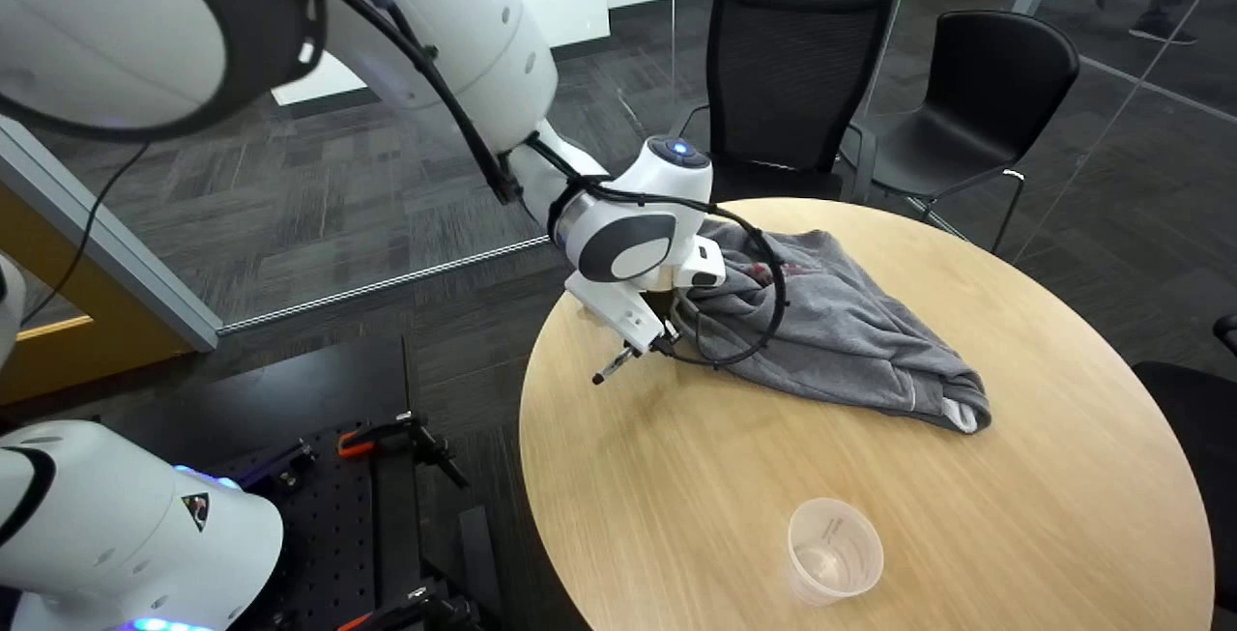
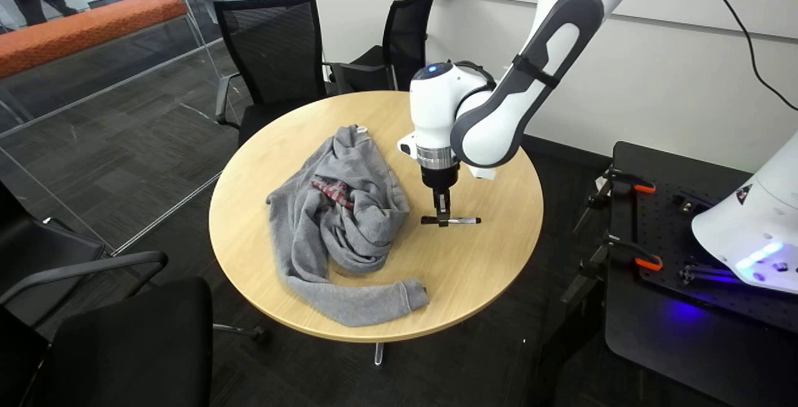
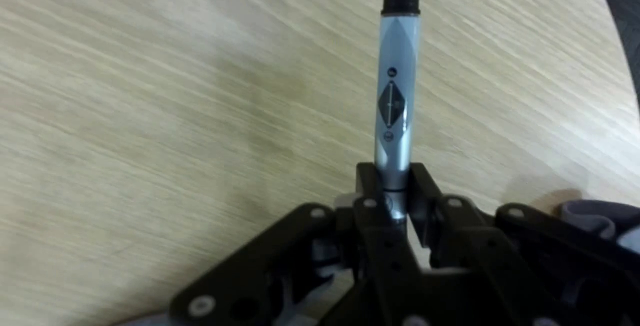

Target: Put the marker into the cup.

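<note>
The marker [image 3: 397, 91] has a silver-grey body and a black end. My gripper [image 3: 391, 178] is shut on it, with one black finger on each side. The marker also shows between the fingertips in both exterior views [image 1: 613, 366] [image 2: 464, 220]. It lies roughly level and appears to be held above the table; the exact height is unclear. The clear plastic cup [image 1: 834, 554] stands upright on the table in an exterior view, well away from the gripper [image 1: 659, 339]. The cup is out of the wrist view and does not show in an exterior view where the arm covers part of the table.
A crumpled grey cloth garment [image 1: 831, 322] lies on the round wooden table [image 2: 492, 270] beside the gripper, also seen in an exterior view [image 2: 368, 226]. Black chairs [image 1: 797, 80] stand around the table. A dark robot stand with clamps [image 2: 648, 344] is beside the table.
</note>
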Controlling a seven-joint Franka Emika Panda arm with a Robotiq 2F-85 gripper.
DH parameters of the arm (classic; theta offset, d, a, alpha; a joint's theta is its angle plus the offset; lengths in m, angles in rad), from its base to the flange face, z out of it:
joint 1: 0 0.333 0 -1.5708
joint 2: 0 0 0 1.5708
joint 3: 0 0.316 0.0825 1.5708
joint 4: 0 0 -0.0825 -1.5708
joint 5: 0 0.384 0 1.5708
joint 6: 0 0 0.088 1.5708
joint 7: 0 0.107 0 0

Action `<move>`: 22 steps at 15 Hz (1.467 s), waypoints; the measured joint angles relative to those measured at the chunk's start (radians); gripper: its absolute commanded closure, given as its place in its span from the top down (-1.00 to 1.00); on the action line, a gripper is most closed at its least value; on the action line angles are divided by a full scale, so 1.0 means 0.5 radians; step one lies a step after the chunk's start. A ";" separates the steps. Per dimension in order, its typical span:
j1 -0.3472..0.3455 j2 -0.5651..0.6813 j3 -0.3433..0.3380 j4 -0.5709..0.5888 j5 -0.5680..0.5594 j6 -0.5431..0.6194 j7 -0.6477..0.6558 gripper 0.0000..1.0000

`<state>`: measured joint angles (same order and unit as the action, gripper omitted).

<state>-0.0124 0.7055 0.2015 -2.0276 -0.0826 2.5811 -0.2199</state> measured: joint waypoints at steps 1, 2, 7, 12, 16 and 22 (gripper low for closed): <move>0.019 -0.081 0.000 -0.033 0.039 -0.061 0.063 -0.91; 0.037 -0.169 0.001 -0.068 0.074 -0.116 0.099 -0.91; 0.069 -0.597 -0.006 -0.175 0.288 -0.479 0.221 -0.91; 0.059 -0.917 -0.117 -0.154 0.419 -0.863 0.228 -0.62; 0.045 -1.015 -0.188 -0.128 0.419 -1.008 0.228 -0.62; 0.050 -1.014 -0.233 -0.128 0.336 -0.997 0.319 -0.91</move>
<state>0.0124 0.1983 0.0849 -2.0915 0.0854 2.0828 -0.0606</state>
